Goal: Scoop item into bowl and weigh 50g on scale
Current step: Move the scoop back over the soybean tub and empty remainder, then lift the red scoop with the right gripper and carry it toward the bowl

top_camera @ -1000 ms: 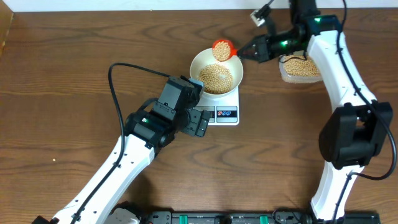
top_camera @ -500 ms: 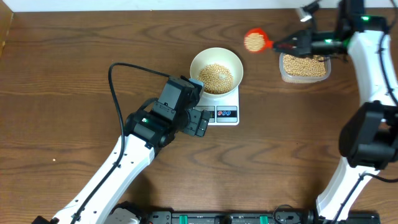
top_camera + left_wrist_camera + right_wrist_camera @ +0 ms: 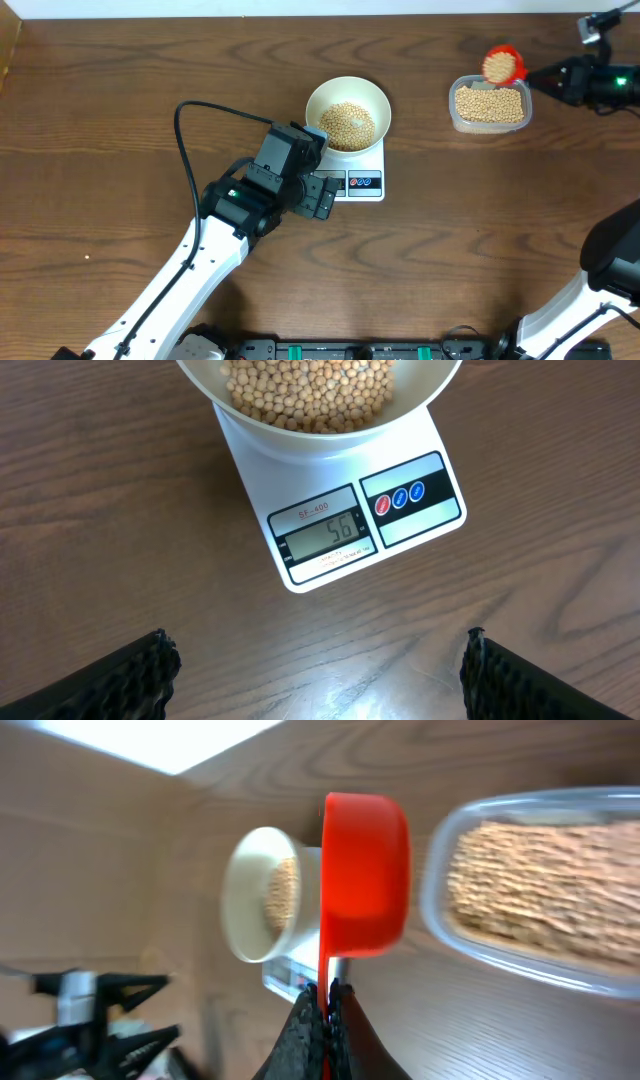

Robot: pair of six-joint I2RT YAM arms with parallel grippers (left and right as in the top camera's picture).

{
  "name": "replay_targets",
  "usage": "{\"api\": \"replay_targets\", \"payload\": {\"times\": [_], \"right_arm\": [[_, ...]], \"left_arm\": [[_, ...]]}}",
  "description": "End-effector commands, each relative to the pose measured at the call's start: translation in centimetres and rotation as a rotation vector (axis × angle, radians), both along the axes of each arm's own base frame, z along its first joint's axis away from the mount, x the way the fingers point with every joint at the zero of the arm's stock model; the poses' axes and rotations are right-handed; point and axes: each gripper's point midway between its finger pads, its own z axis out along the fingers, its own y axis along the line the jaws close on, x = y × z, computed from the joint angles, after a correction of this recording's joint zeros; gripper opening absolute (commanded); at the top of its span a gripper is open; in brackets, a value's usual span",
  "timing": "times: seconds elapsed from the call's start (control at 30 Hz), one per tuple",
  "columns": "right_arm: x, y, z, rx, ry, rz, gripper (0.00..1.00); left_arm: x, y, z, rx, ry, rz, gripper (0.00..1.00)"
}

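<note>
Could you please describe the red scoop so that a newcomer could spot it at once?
On the brown wooden table, look to the far right corner, where a clear rounded-rectangular plastic container holds small tan-yellow beans. Over its far rim hangs the small round red plastic scoop, pinched by the right tool. It is the only bright red cup.

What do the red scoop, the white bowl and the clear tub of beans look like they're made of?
The red scoop looks like plastic: even bright colour, smooth moulded cup. The white bowl is smooth and opaque; ceramic or plastic, I cannot tell which. The clear tub is probably thin plastic: the beans show through its rounded wall.
</note>
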Motion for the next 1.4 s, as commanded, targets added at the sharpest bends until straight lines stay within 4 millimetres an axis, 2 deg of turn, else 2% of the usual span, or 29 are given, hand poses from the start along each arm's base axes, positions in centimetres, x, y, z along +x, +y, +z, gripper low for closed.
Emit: {"api": "replay_targets", "payload": {"times": [0.0,0.2,0.47,0.63,0.7,0.97,1.17,1.37], "right_arm": [[-0.2,-1.2,-0.7,-0.140,0.014,-0.017,0.01],[-0.1,-2.8,-3.3,-0.343,0.131,-0.090,0.01],[0.5,-2.8,-4.4,-0.473,0.167,-0.121,0.01],[0.6,-2.6,-5.2,-0.593,0.195,-0.126,0.01],[0.9,-2.6,-5.5,-0.694,0.211,-0.158,0.01],[1.6,-2.2,-5.5,-0.936,0.209,-0.204,0.01],[1.5,-2.2,-4.6,-1.183,0.196,-0.241,0.01],[1.8,0.1,-3.4,-1.342,0.133,-0.223,0.01]], "left_arm": [[0.1,0.4,0.2,0.011,-0.012,0.010,0.92],[0.1,0.4,0.2,0.011,-0.012,0.010,0.92],[0.1,0.4,0.2,0.011,-0.012,0.010,0.92],[0.1,0.4,0.2,0.011,-0.012,0.010,0.92],[0.1,0.4,0.2,0.011,-0.012,0.010,0.92],[0.1,0.4,0.2,0.011,-0.012,0.010,0.92],[0.1,0.4,0.2,0.011,-0.012,0.010,0.92],[0.1,0.4,0.2,0.011,-0.012,0.010,0.92]]}}
